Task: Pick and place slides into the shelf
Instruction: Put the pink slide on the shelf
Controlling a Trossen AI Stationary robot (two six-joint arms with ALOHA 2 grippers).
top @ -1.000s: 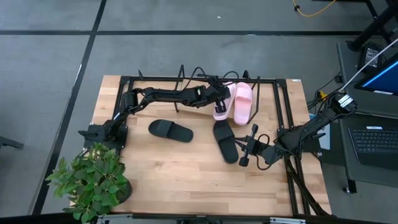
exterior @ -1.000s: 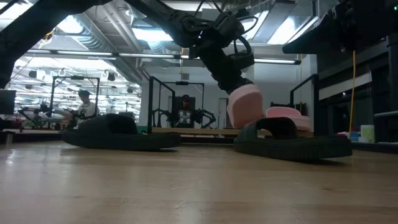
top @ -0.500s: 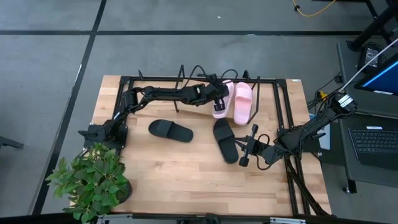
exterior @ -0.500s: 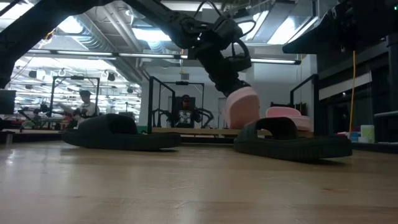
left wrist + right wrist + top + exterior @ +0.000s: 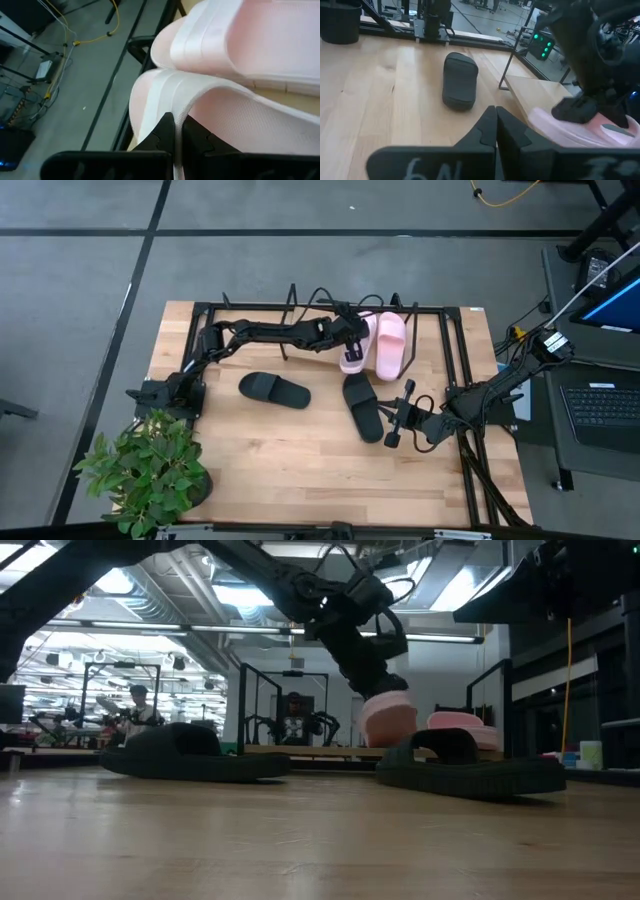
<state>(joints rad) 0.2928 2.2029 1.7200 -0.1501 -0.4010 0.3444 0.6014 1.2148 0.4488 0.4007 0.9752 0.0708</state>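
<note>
The left gripper point(image 5: 352, 343) clamps the strap edge of a pale pink slide point(image 5: 354, 352), foam-like, lying on the shelf point(image 5: 440, 340) beside the second pink slide point(image 5: 391, 343). The arm hides much of the held one. The right gripper point(image 5: 398, 423), fingers closed on nothing, rests by a black slide point(image 5: 362, 406); another black slide point(image 5: 274, 389) lies apart.

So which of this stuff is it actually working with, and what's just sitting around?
Part of the job:
- pink slide clamped in the left gripper
- second pink slide, on the shelf
- two black slides on the table
- right gripper, idle near one black slide

Just lying about:
- potted plant
- laptop
</note>
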